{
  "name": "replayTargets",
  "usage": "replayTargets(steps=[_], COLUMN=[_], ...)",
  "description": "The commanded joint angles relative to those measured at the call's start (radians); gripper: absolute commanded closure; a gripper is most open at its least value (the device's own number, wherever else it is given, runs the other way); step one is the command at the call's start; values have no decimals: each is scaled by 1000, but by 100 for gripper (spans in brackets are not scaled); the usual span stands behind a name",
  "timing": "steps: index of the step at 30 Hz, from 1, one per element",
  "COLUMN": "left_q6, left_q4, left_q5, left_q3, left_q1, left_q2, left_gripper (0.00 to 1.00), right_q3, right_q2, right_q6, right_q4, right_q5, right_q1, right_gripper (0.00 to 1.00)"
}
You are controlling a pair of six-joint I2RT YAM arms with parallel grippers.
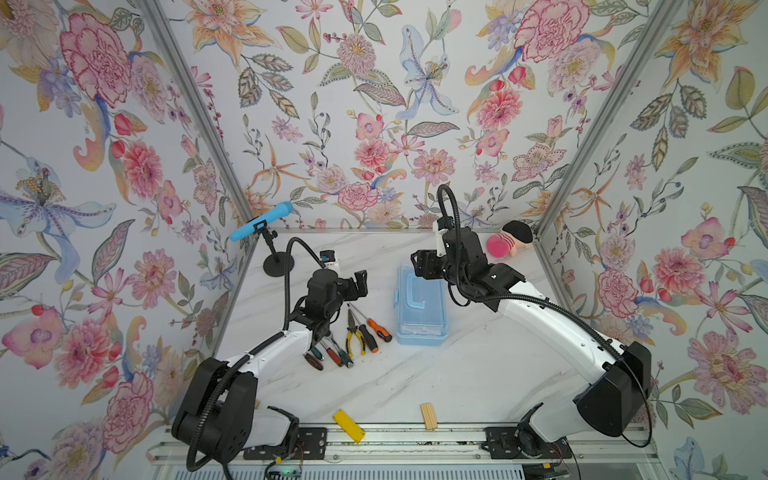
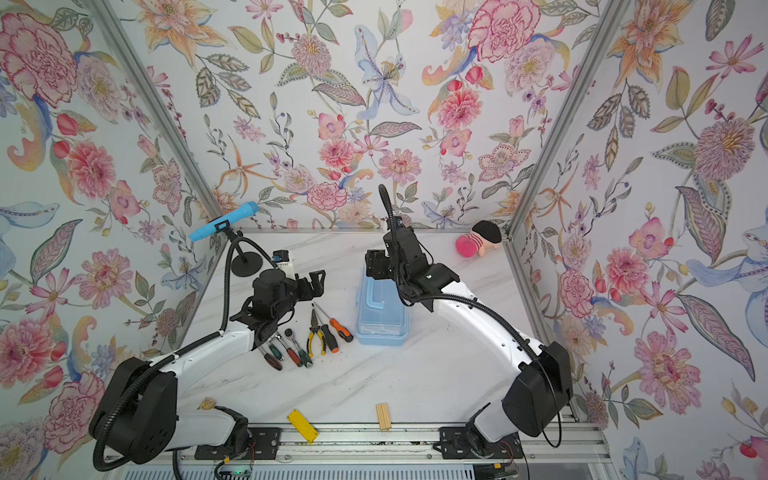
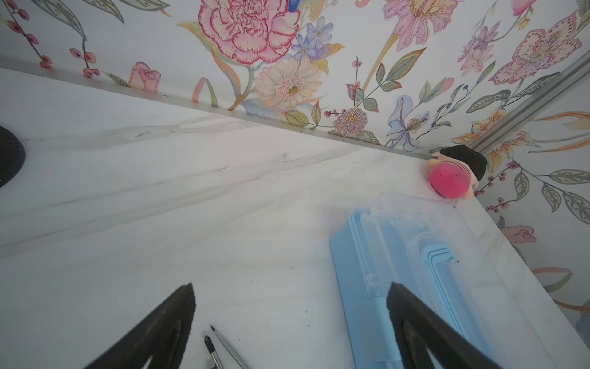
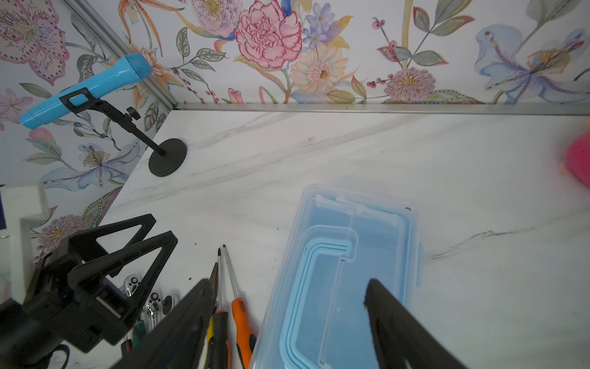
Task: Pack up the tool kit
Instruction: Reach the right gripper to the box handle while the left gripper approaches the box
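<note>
You have one blue box (image 1: 422, 307), lid shut, in the middle of the surface (image 1: 457, 374). Just beside it, toward the left edge, lie one yellow pliers (image 1: 352, 328), two orange-and-black screwdrivers (image 1: 379, 330) and some ratchets (image 2: 293, 353), too hidden to count. Your left tool (image 3: 289, 287) is wide and empty. Your right tool (image 4: 289, 283) is wide too, above the box.

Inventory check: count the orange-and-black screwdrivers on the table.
2: the orange-handled screwdriver beside the light-blue plastic box, the black-handled screwdriver between it and the yellow-handled pliers. The left arm may hide others.
</note>
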State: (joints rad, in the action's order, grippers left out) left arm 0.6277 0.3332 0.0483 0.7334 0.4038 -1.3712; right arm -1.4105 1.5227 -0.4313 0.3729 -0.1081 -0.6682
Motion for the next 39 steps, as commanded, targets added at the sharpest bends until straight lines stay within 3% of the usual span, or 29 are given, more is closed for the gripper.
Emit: replayTargets(steps=[1, 13, 23, 35, 39], left_q6=[29, 71, 78, 68, 58], left_q4=[11, 92, 120, 140, 149], left_q5=[56, 76, 35, -5, 1], left_q3=[-14, -48, -76, -106, -93], left_q1=[10, 80, 110, 115, 115], left_q2=[-26, -110, -125, -125, -150], left_gripper=[4, 8, 8, 8, 8], right_q3=[-12, 121, 138, 54, 52], right_q2=[41, 126, 142, 226, 254], right_q6=[-94, -219, -257, -298, -314], right_q4=[46, -42, -12, 111, 105], right_q5=[164, 371, 383, 266, 297], right_q1=[12, 52, 46, 25, 26], right_gripper=[28, 34, 36, 38, 37])
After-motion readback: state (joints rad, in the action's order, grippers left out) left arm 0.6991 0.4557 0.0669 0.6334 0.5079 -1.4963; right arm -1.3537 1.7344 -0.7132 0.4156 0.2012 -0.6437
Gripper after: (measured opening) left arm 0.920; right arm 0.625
